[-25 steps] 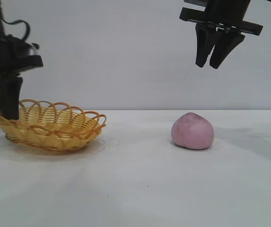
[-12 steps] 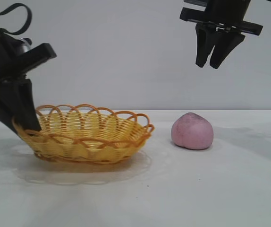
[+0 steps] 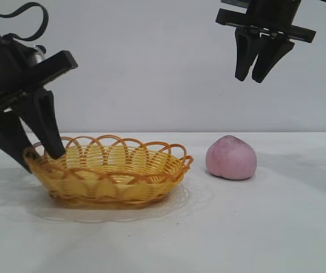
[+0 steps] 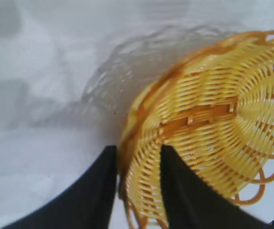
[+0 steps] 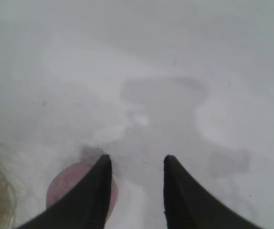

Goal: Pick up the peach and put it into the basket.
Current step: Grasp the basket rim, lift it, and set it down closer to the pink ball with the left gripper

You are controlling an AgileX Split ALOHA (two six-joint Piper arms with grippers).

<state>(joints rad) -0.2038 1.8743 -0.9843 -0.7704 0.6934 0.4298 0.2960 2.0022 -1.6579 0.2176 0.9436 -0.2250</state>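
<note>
Peach (image 3: 232,157) sat on the white table (image 3: 254,227), to the right of the wicker basket (image 3: 112,176) and apart from it. At the basket's left end the left gripper (image 3: 35,156) stood open around the scalloped rim, one finger inside the bowl and one outside. High above the peach hung the right gripper (image 3: 256,71), its two dark fingers (image 5: 96,191) slightly apart and holding nothing.

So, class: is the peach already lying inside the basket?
No: the peach sits on the table beside the basket, apart from its rim, with nothing visible inside the basket.
</note>
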